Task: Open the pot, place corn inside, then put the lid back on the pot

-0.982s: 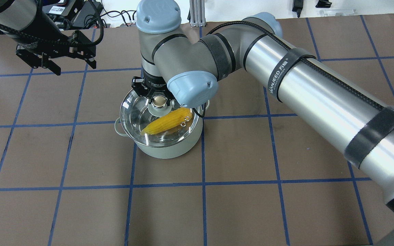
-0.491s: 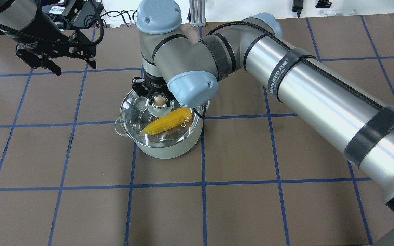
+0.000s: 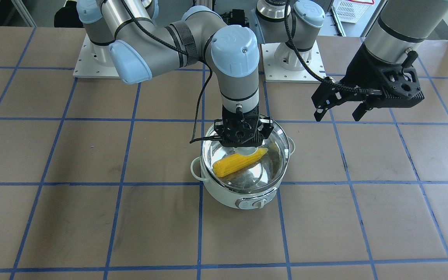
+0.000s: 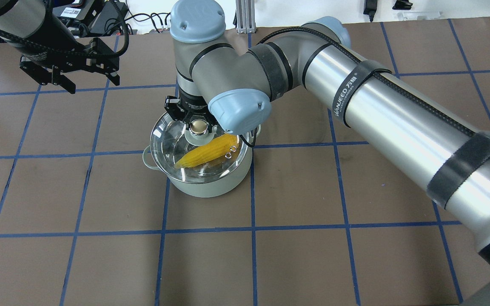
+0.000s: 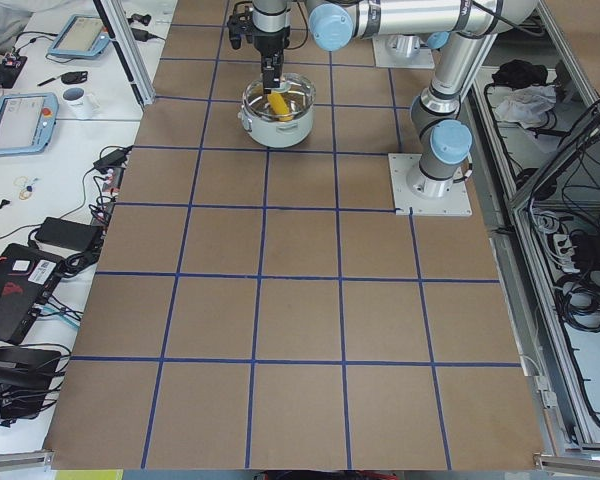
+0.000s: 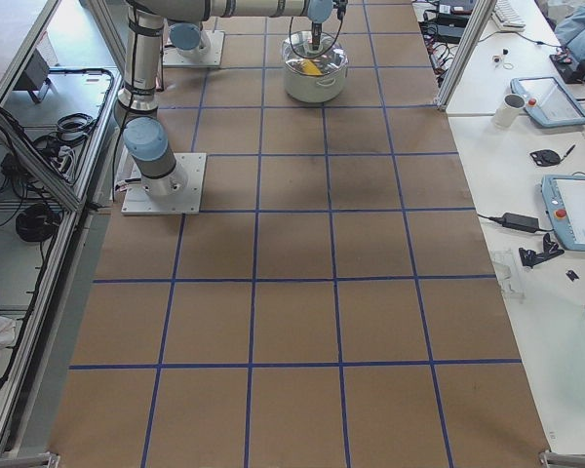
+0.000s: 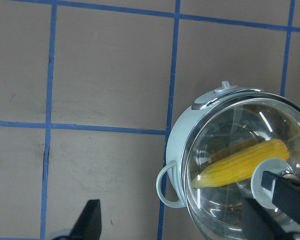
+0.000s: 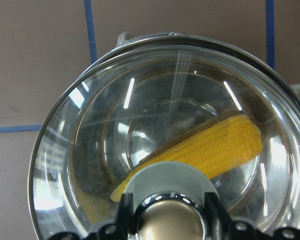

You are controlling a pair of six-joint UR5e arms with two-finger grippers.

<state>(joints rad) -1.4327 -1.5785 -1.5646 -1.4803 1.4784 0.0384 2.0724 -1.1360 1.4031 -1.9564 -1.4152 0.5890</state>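
Note:
The pale mint pot (image 4: 206, 185) stands mid-table with the yellow corn (image 4: 206, 153) lying inside it. The clear glass lid (image 4: 168, 140) sits on the pot's rim. My right gripper (image 4: 195, 122) comes straight down over the lid, its fingers shut on the beige-gold knob (image 4: 198, 125). The right wrist view shows the knob (image 8: 170, 225) between the fingers (image 8: 122, 215) and the corn (image 8: 215, 150) under the glass. My left gripper (image 4: 92, 83) is open and empty, hovering to the pot's far left. Its view shows the pot (image 7: 182, 145) and corn (image 7: 240, 167) from above.
The brown mat with blue grid lines (image 4: 100, 263) covers the table. My right forearm (image 4: 398, 123) stretches high across the right half. The arm bases (image 3: 294, 58) stand behind the pot. Cables and devices (image 4: 83, 12) lie past the far edge.

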